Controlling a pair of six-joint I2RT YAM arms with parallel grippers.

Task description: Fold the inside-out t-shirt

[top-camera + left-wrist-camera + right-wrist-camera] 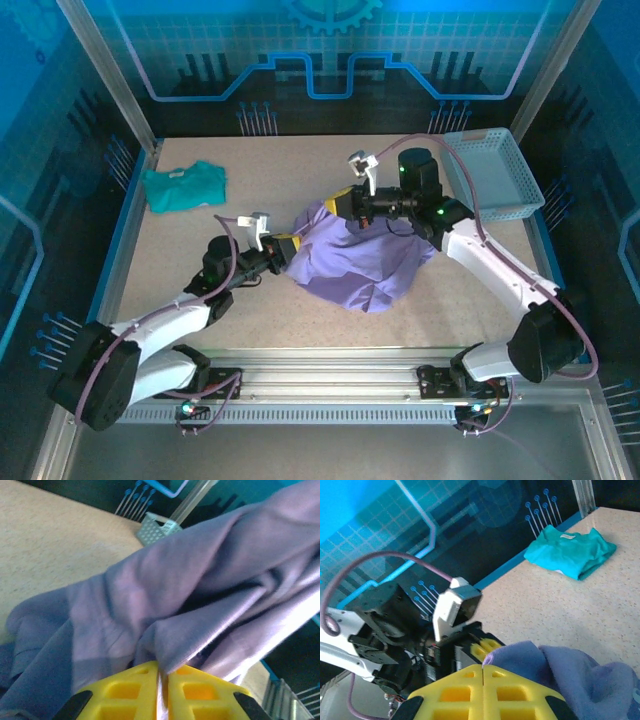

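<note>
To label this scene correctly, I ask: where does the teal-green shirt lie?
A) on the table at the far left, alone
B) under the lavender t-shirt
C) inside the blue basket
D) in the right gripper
A: the teal-green shirt lies bunched on the table at the far left, apart from the lavender t-shirt in the middle.

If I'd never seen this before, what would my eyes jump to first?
Probably the big purple t-shirt, bunched up in the middle of the table. The left gripper pinches its left side and the right gripper pinches its far edge. After that, you'd spot the small teal shirt lying in the far left corner and the blue basket at the far right.
</note>
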